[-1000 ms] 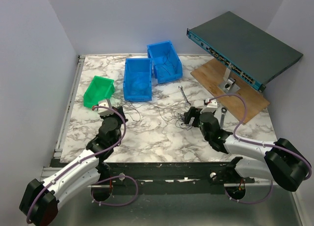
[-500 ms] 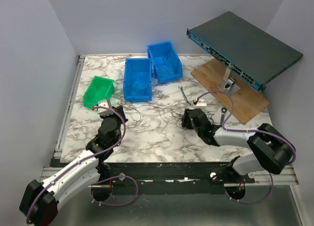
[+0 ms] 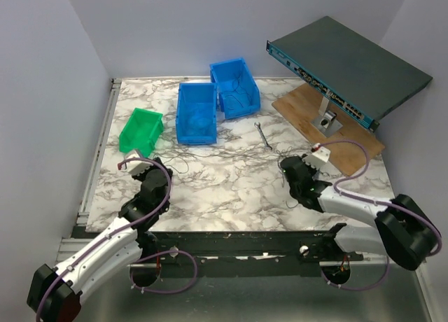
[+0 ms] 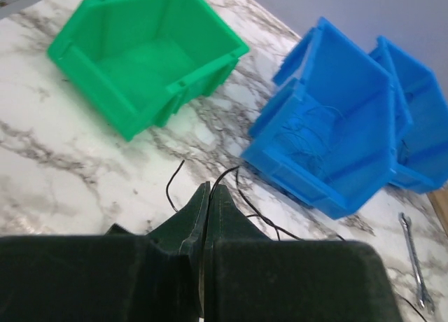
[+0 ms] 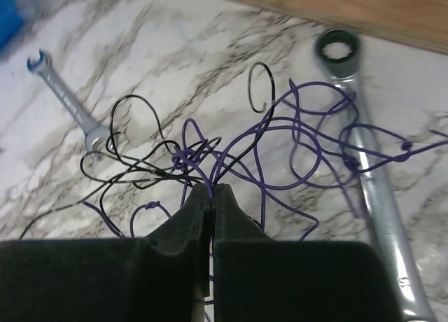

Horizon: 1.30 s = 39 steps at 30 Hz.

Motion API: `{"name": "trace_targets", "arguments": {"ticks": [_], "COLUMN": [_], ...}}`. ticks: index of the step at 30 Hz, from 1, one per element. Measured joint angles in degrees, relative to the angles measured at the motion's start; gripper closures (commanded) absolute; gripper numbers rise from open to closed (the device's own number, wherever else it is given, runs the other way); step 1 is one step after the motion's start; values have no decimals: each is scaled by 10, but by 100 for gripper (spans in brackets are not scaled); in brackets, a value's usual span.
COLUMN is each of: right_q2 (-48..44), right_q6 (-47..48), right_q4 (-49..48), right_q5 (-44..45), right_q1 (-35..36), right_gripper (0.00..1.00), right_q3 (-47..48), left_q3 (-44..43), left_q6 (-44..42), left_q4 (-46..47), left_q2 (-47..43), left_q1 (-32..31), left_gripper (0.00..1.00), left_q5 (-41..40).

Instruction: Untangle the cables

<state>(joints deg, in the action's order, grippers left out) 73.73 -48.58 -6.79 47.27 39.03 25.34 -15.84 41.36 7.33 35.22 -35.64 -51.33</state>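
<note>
Cables (image 5: 183,157) — thin purple-blue and black strands — lie in a loose snarl on the marble tabletop (image 5: 140,28) just beside the small wrench (image 5: 66,101), with one black loop reaching that wrench's nearer end. On the side of the snarl away from the small wrench, purple loops cross the shaft of a ring-headed wrench (image 5: 371,189); I cannot tell whether they pass over or under it.

The right gripper (image 5: 211,189) sits at the edge of the snarl, on the arms' side of the small wrench. Its fingers are pressed together, and purple strands run straight into the pinched tips, so it grips the cables there. The left gripper (image 4: 208,189) is well to the left of the small wrench, fingers likewise closed flat. A single black strand leads into the seam between them and appears to be pinched.

These strands look almost weightless and limp, yet springy enough to keep their curls. They are so thin that they will likely slide through a flat pinch under tension. Several tiny knots show along the purple lengths, and a hard pull would probably cinch them tighter. The better hold is close beside a knot or at a free end — not mid-loop — with gentle, slow spreading, keeping the strands from snagging on either wrench.
</note>
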Motion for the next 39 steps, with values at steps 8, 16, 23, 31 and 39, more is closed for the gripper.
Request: {"name": "trace_targets", "arguments": {"ticks": [8, 16, 23, 31, 39], "right_q2": [-128, -128, -98, -78, -73], "right_q6": [-40, 125, 176, 194, 197], "right_q4": [0, -153, -207, -224, -232], "right_q5": [64, -140, -238, -288, -299], "right_q1": [-4, -5, -5, -5, -5], "right_gripper": [99, 99, 99, 99, 99], "right_q3": [-64, -97, -97, -97, -97], "left_q3": [-17, -16, -50, -134, -266], "left_q6": [83, -132, -212, -249, -251], "left_q4": [-95, 64, 112, 132, 90], "left_q2": [3, 46, 149, 297, 489], "left_q1": [0, 0, -1, -3, -6], "left_gripper": [85, 17, 10, 19, 38], "left_q5": [-70, 180, 360, 559, 739]}}
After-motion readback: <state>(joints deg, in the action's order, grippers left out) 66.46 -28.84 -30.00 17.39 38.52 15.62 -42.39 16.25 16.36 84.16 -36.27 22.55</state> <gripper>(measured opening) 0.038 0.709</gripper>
